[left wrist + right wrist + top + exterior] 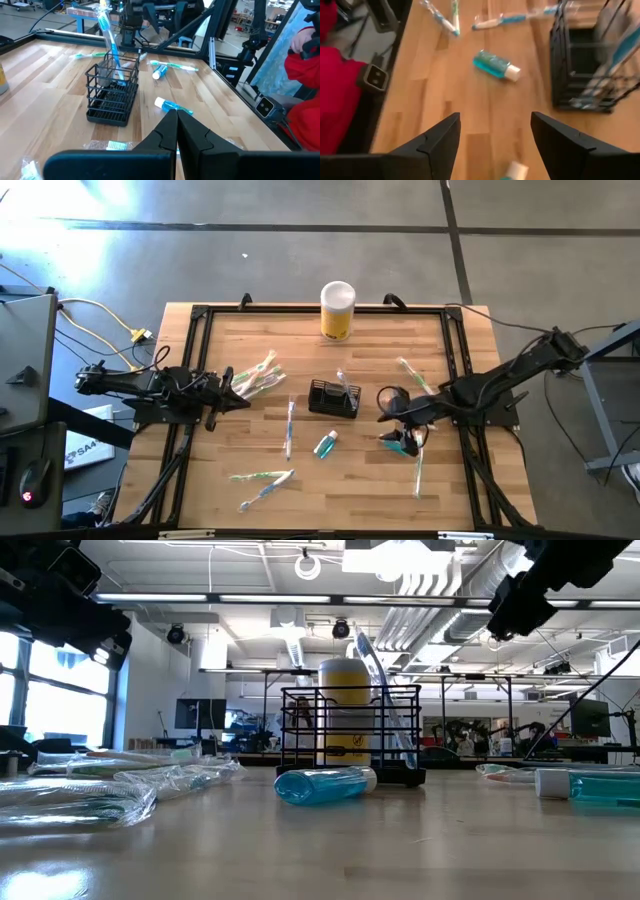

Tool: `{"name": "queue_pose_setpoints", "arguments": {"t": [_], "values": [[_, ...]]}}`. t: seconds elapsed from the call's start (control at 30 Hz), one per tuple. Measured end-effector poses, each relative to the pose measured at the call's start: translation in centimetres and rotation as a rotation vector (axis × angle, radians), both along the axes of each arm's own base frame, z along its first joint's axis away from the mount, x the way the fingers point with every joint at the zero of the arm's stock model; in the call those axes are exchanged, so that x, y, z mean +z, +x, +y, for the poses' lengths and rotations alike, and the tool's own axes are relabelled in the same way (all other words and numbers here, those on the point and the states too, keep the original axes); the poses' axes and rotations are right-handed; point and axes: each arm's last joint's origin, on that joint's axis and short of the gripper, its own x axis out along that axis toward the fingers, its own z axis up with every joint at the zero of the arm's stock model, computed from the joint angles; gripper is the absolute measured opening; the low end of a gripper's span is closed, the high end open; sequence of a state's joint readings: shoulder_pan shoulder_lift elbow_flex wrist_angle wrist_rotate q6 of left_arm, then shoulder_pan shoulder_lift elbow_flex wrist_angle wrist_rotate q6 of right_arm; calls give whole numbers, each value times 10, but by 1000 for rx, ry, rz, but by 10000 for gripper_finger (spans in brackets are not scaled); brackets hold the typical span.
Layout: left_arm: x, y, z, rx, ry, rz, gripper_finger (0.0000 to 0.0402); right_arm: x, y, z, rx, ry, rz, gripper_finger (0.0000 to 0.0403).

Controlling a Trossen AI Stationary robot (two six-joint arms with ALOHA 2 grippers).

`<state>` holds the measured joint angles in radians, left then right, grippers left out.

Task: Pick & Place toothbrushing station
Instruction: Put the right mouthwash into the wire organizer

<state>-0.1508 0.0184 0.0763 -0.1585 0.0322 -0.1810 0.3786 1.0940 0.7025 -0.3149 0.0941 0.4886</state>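
spanning most of the high view, a pale wooden counter (370,480) framed by black rails is seen on a grey concrete floor. behind it, an open workshop with ceiling pipes, strip lights and monitors is shown in the low view, and a person's red sleeve (305,65) is caught at the counter's edge in the left wrist view.

the toothbrushing station (334,398), a small black wire-mesh caddy, stands upright near the middle of the counter, with a toothbrush (111,40) leaning inside it. a yellow cylinder with a white lid (337,310) stands at the far edge behind it. a small blue bottle (326,444) lies just in front of the caddy, and wrapped toothbrushes (258,374) are scattered across the boards (some still in clear plastic).

the left end effector (238,386) is held above the counter's left side, its fingers pressed together and holding nothing. the right end effector (392,418) hangs to the right of the caddy, apart from it, with its fingers (437,137) partly open over another small bottle; nothing is gripped between them.
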Motion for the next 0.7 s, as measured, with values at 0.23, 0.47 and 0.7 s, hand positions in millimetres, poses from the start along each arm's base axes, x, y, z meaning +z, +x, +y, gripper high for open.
{"name": "queue_pose_setpoints", "arguments": {"t": [0.23, 0.47, 0.7], "values": [[0, 0, 0, 1, 0, 1, 0, -23, 10, 6, 35, -1, 135, 235], [0, 0, 0, 1, 0, 2, 0, -52, 21, 14, 76, 37, 286, 235], [0, 0, 0, 1, 0, 2, 0, -79, 30, 11, 26, -46, 383, 235]]}}
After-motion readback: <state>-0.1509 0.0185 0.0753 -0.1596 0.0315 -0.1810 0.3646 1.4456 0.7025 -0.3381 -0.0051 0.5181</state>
